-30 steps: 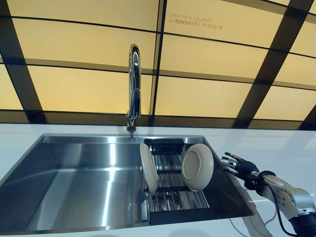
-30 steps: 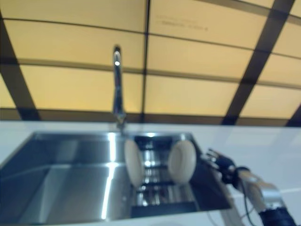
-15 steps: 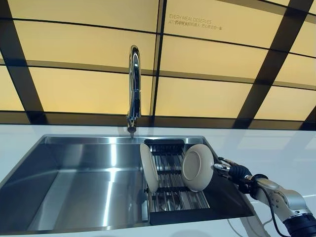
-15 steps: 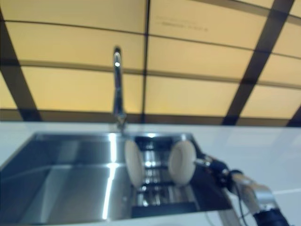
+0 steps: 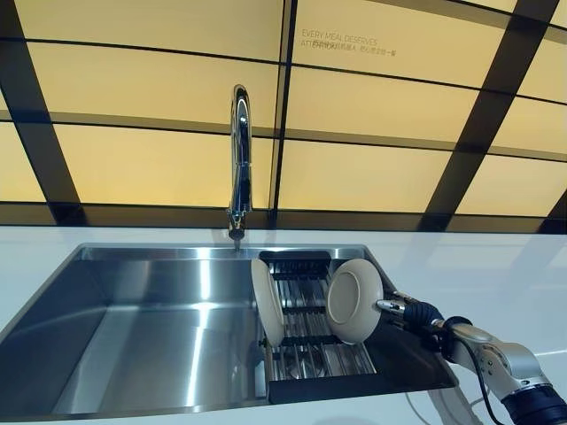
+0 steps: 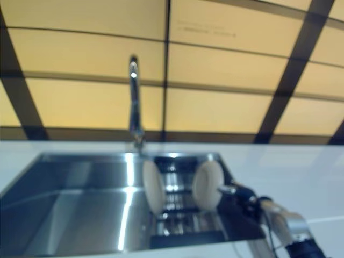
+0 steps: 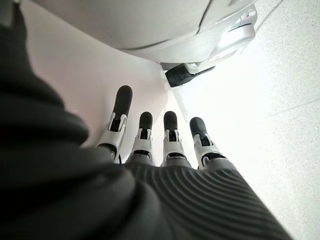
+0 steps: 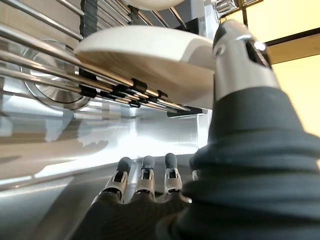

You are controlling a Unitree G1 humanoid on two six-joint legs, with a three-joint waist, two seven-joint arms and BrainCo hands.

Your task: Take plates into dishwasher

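Two cream plates stand on edge in a dark dish rack [image 5: 306, 350] in the right part of the steel sink [image 5: 133, 328]. The left plate [image 5: 266, 301] is seen edge-on. The right plate [image 5: 354, 301] faces me. My right hand [image 5: 412, 313] reaches in from the right, over the sink's right rim, with its tip at the right plate's rim. In the right wrist view the fingers [image 8: 145, 172] are straight below the plate [image 8: 150, 50] and the thumb [image 8: 240, 65] is beside its edge. My left hand [image 7: 160, 140] hangs open and idle, away from the sink.
A tall chrome faucet [image 5: 239, 159] stands behind the sink's middle. White countertop [image 5: 496, 274] surrounds the sink. A yellow panelled wall [image 5: 372, 168] with dark bands rises behind. The rack's metal bars [image 8: 50, 55] run under the plates.
My right hand has moved left from the counter beside the sink to the right plate's rim. The plates have not moved.
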